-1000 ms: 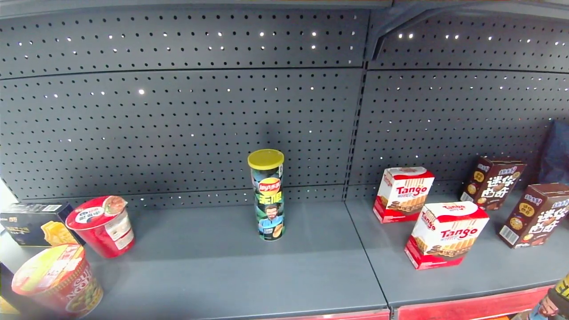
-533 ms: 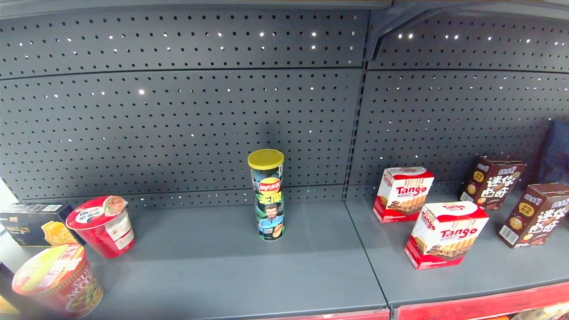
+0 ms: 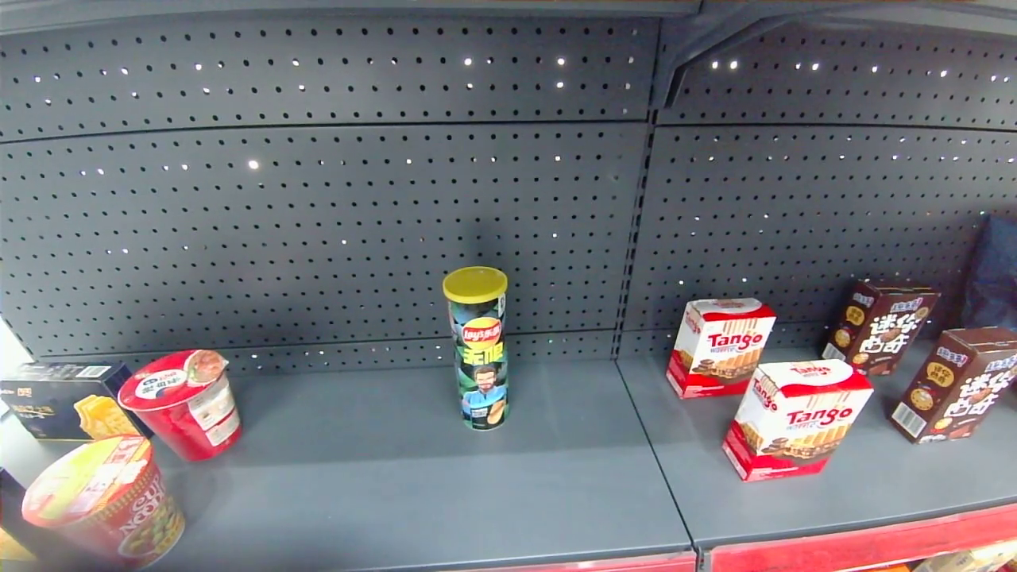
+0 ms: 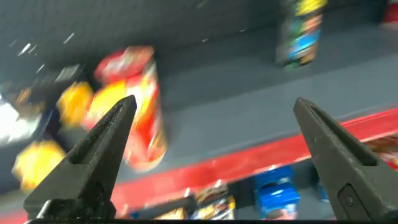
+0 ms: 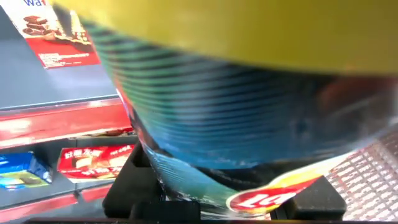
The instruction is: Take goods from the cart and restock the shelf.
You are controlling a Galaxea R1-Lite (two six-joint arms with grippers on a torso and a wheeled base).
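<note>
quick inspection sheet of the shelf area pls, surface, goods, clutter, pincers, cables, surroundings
surface: grey shelf, bare around its middle
job's things: shelved can upright at centre; held can in the right pincer
clutter: rear noodle cup, front noodle cup, black box at left; rear wafer box, front wafer box, rear brown box, front brown box at right
pincers: left pincer open, empty; right one shut on held can
cables: nothing seen
surroundings: perforated back panel; packets on the lower shelf

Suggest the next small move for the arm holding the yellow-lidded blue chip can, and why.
Probably lift the right gripper with its yellow-lidded blue chip can onto the grey metal shelf, next to the matching upright can, where bare space shows.
</note>
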